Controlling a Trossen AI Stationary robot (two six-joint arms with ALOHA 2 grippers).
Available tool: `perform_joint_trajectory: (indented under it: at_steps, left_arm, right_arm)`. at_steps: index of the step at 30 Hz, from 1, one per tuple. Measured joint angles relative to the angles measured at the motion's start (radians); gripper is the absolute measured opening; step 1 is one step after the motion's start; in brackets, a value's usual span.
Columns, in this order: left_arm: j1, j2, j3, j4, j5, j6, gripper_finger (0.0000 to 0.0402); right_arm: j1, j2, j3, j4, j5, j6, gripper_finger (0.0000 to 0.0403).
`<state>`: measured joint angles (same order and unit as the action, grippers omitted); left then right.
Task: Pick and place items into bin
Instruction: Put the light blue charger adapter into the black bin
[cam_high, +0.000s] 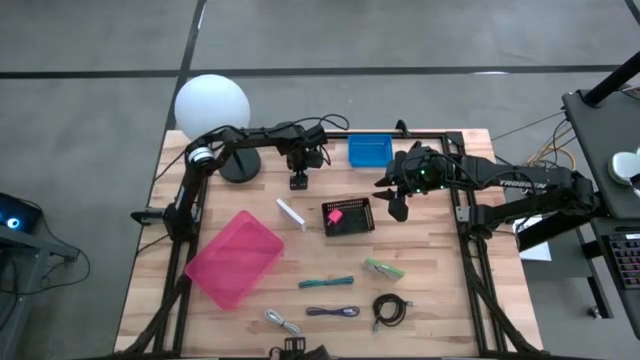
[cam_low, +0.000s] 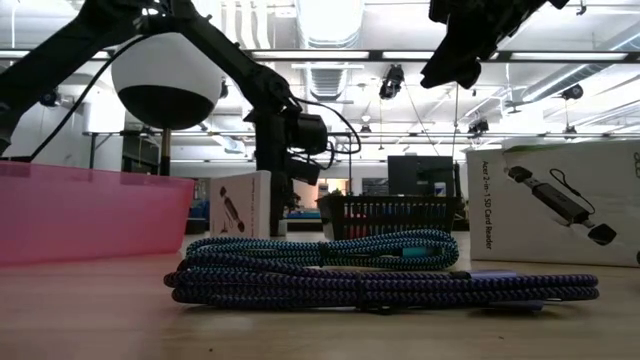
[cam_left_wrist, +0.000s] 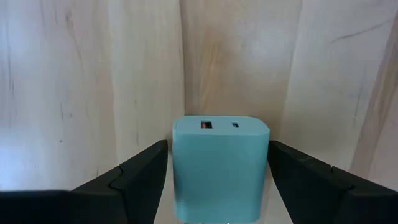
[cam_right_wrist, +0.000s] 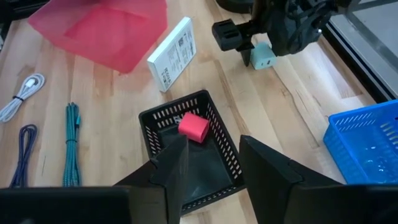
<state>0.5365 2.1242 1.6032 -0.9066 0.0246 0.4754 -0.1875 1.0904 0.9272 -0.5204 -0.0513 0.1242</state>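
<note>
- The left claw (cam_high: 298, 178) is sitting low near the desk's (cam_high: 440, 290) far edge, just beside the lamp's black base (cam_high: 238, 166); its fingers (cam_left_wrist: 134, 180) are standing spread on either side of the mint-green cube (cam_left_wrist: 219, 167), a sliver of wood showing on each side, so the jaws are bracketing the cube without closing on it; the cube is resting on the desk.
- The right claw (cam_high: 397, 200) is hanging open and empty above the desk, just off the black basket's (cam_high: 366, 224) right side, toward the far right part of the desk; its wrist view is looking down past parted fingers (cam_right_wrist: 270, 171) into the basket.
- The pink cube (cam_right_wrist: 194, 127) is lying inside the black basket near mid-desk; the white box (cam_high: 291, 213) is lying just left of it; the blue basket (cam_high: 369, 150) is sitting at the far edge.
- The pink bin (cam_high: 234, 258) is lying toward the left edge; open wood is lying between it and the black basket.
- Along the near edge the cables are lying apart: the teal cable (cam_high: 326, 283), purple cable (cam_high: 332, 312), black cable (cam_high: 388, 311), white cable (cam_high: 283, 321), and a pale green piece (cam_high: 384, 269) beyond them.
- The left wrist view is showing the cube's ports facing up; the low view is showing the right claw raised well clear of the desk.
</note>
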Motion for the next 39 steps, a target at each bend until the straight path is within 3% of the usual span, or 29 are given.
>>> perform_joint_trajectory:
  at_steps: [6,13,25,33,39]
  left_arm:
    - [0.0,0.0,0.0,-0.001,0.0,0.002,0.0252]
    - [-0.001,0.0,0.003,-0.013,0.001,0.005,0.018]
    - [-0.002,-0.053,0.006,-0.052,-0.002,-0.052,0.018]
    - [-0.032,-0.158,0.015,-0.04,0.031,-0.143,0.018]
    - [-0.106,-0.242,0.021,0.088,0.056,-0.233,0.018]
  right_arm:
    - [0.0,0.0,0.0,0.0,0.0,-0.004,0.0131]
    - [0.0,0.0,0.0,0.0,0.001,-0.004,0.0134]
    - [0.0,-0.005,0.0,0.001,0.002,-0.039,0.0123]
    - [0.0,-0.005,0.0,0.001,0.002,-0.026,0.0127]
    - [0.0,-0.005,0.008,0.002,0.002,-0.027,0.0118]
